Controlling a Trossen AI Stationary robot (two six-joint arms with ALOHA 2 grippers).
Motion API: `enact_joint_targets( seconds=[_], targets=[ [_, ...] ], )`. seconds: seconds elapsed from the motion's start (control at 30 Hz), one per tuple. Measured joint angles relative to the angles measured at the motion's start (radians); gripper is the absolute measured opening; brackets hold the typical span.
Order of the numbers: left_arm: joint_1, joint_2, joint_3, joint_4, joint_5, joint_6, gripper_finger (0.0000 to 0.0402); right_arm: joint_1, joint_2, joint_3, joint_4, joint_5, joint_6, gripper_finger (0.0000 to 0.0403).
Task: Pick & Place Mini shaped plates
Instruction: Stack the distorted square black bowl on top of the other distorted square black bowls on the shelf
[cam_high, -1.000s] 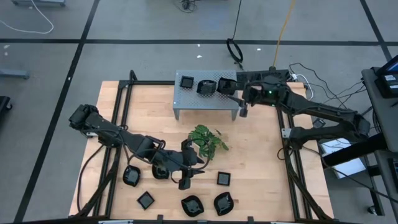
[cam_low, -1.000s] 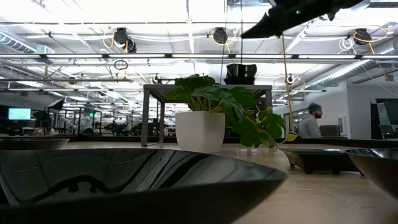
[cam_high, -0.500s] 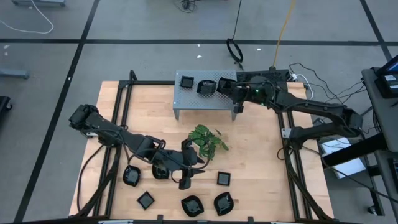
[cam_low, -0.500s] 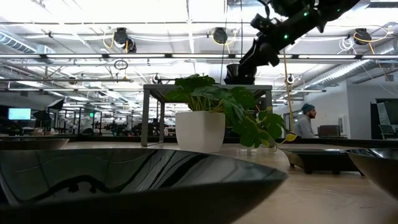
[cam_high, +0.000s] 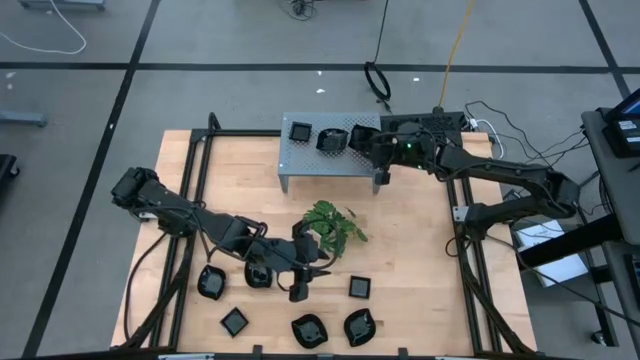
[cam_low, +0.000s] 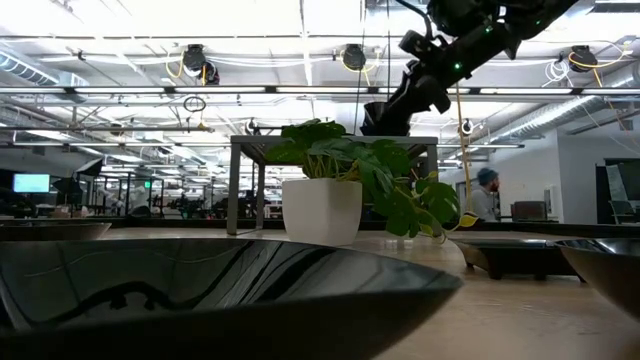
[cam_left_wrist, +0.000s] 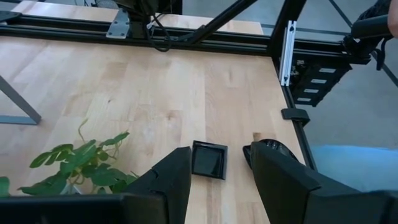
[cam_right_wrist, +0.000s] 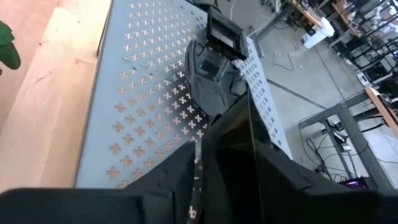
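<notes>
Our right fingers (cam_right_wrist: 193, 180) are closing on a glossy black plate's rim, over the perforated metal stand (cam_high: 328, 158), beside two more plates (cam_high: 329, 139) there. Our left fingers (cam_left_wrist: 214, 177) hang spread and empty above a small square plate (cam_left_wrist: 208, 160) on the wooden surface (cam_high: 410, 270), near the leafy plant (cam_high: 333, 222).

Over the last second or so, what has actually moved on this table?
The right gripper came down to the third black plate at the grey perforated stand's right end; whether it grips that plate cannot be told. The left gripper stayed open over the table's front, and the loose plates there, like the small square plate, and the potted plant kept their places.
</notes>
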Motion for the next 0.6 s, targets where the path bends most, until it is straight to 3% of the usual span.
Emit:
enact_joint_targets(
  seconds=[0.6],
  targets=[
    [0.001, 0.000, 0.000, 0.001, 0.000, 0.026, 0.0170, 0.000, 0.001, 0.000, 0.006, 0.001, 0.012, 0.0007]
  ],
)
